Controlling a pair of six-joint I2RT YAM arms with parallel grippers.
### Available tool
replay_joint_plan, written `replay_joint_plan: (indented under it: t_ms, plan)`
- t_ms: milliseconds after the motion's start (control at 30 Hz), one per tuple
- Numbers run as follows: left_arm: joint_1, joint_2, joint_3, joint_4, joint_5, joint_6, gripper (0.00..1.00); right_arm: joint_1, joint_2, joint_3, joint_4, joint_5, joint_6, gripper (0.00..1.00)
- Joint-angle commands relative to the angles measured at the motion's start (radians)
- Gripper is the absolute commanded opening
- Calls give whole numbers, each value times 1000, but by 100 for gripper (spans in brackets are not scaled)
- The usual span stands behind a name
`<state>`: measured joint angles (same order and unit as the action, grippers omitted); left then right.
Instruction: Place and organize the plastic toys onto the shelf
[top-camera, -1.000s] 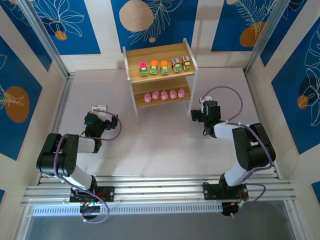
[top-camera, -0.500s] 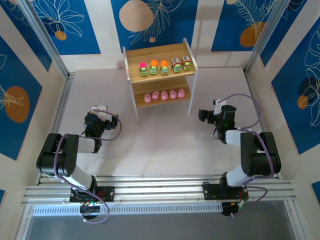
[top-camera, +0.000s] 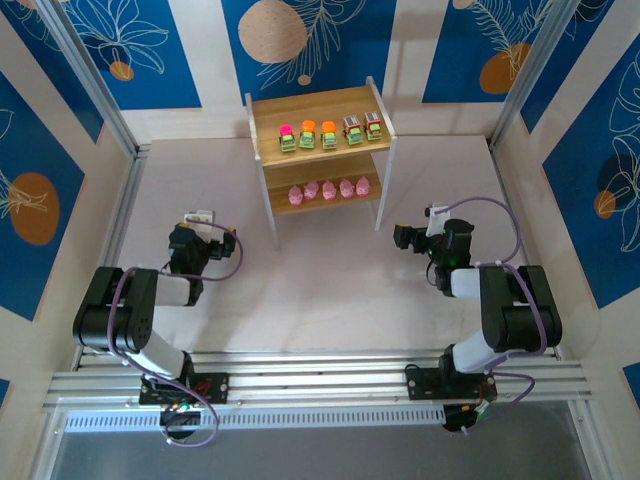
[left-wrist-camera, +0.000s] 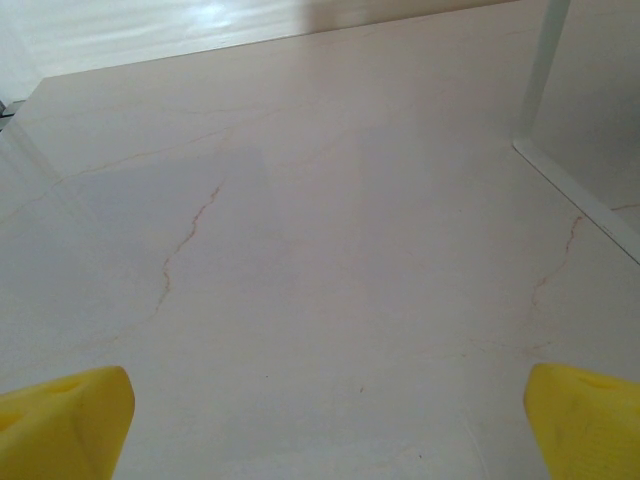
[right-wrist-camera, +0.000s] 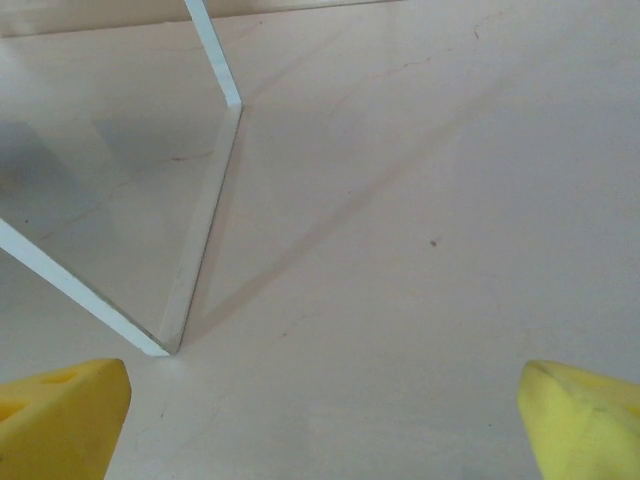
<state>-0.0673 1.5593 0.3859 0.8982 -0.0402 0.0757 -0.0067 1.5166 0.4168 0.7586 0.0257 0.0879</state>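
Shelf (top-camera: 320, 105): five toy cars (top-camera: 330, 133) on top tier, five pink figures (top-camera: 329, 189) below | left claw (left-wrist-camera: 322, 420): spread, empty, above tabletop (top-camera: 330, 270) | right claw (right-wrist-camera: 320, 415): spread, empty, near shelf leg (right-wrist-camera: 215, 58)

Five cars (top-camera: 329, 134) line the shelf (top-camera: 300, 108) top; five pink blobs (top-camera: 329, 189) below (evenly spaced, it seems).

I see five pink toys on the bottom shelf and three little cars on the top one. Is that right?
Not quite. The top of the shelf holds five cars, not three. The top external view shows them in a row. The five pink toys are on the bottom, as you said.
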Motion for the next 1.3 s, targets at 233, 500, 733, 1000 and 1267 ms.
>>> replay_joint_plan:
  t_ms: [233, 500, 733, 1000, 1267]
  plan:
    - [5, 7, -22, 61, -67, -53, 100, 28, 10, -3, 58, 100, 5, 99]
    - [5, 4, -28, 71, -64, -53, 100, 46, 10, -16, 82, 181, 14, 99]
    - [4, 3, -28, 70, -65, -51, 100, 47, 7, -19, 89, 181, 14, 99]
    - [4, 5, -25, 65, -48, -48, 100, 17, 7, -5, 59, 109, 25, 99]
    - [5, 4, -13, 42, -1, -29, 100, 15, 6, -5, 58, 110, 26, 99]
